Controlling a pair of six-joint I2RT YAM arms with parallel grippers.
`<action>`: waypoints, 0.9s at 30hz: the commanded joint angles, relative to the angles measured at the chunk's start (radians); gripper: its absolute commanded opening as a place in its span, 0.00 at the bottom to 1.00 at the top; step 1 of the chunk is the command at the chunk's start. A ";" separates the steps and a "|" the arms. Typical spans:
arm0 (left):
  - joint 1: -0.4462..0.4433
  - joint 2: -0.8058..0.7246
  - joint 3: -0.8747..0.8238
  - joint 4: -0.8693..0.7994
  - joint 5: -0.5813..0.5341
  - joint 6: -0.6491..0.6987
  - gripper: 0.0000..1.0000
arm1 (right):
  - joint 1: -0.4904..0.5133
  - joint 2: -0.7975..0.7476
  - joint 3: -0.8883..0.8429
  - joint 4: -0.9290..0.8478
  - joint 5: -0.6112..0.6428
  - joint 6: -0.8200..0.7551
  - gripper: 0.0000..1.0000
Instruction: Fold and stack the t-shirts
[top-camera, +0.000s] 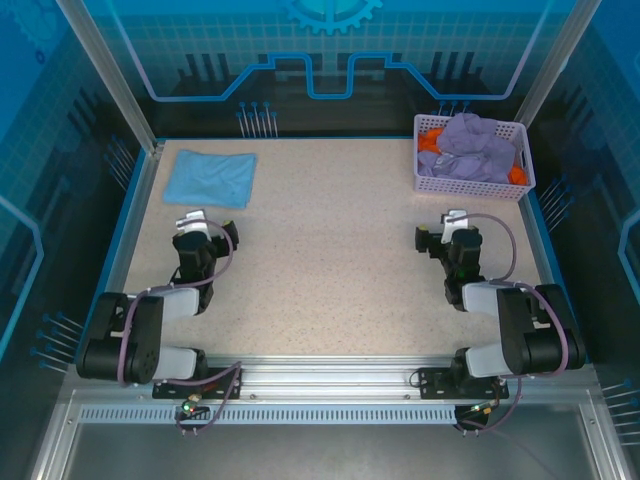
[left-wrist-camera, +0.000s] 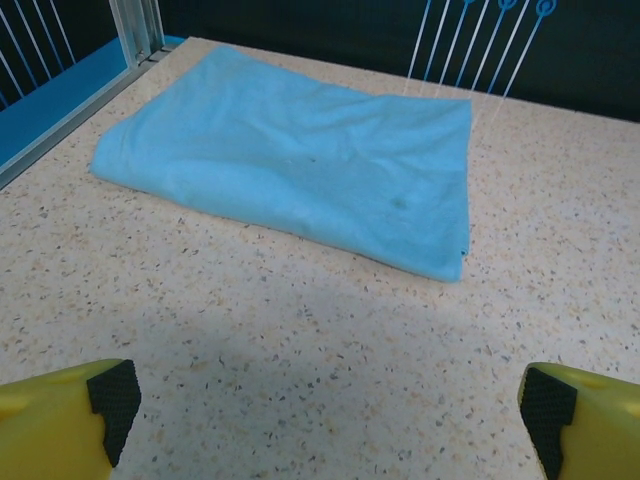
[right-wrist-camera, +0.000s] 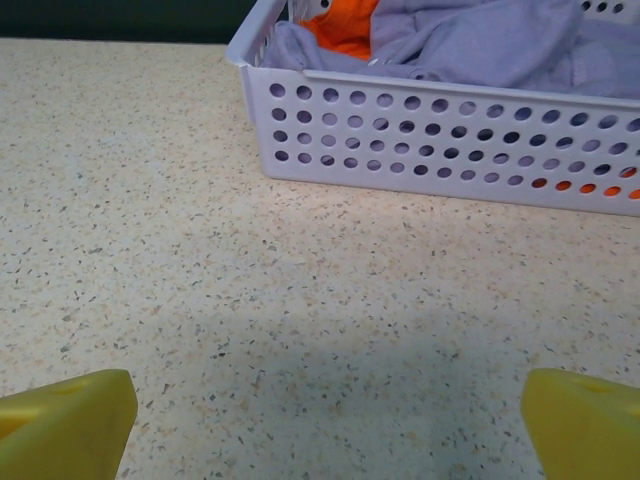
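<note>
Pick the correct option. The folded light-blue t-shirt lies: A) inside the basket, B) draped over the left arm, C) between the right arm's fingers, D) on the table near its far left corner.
D: the light-blue t-shirt lies flat on the table by its far left corner, well apart from the basket.

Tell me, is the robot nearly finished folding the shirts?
Not yet. One blue t-shirt lies folded at the far left of the table. Nothing is in hand: the left hand and right hand are both open and empty. The purple t-shirt and orange t-shirt sit crumpled in the basket, waiting to be folded and stacked.
</note>
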 joint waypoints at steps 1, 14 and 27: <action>0.009 0.073 -0.056 0.260 0.059 0.045 0.99 | 0.019 -0.007 -0.061 0.192 0.034 -0.007 1.00; -0.019 0.166 0.076 0.097 0.073 0.093 0.99 | 0.084 0.078 -0.047 0.252 0.063 -0.076 1.00; -0.014 0.169 0.077 0.106 0.104 0.098 0.99 | 0.032 0.096 0.091 0.008 0.062 -0.012 1.00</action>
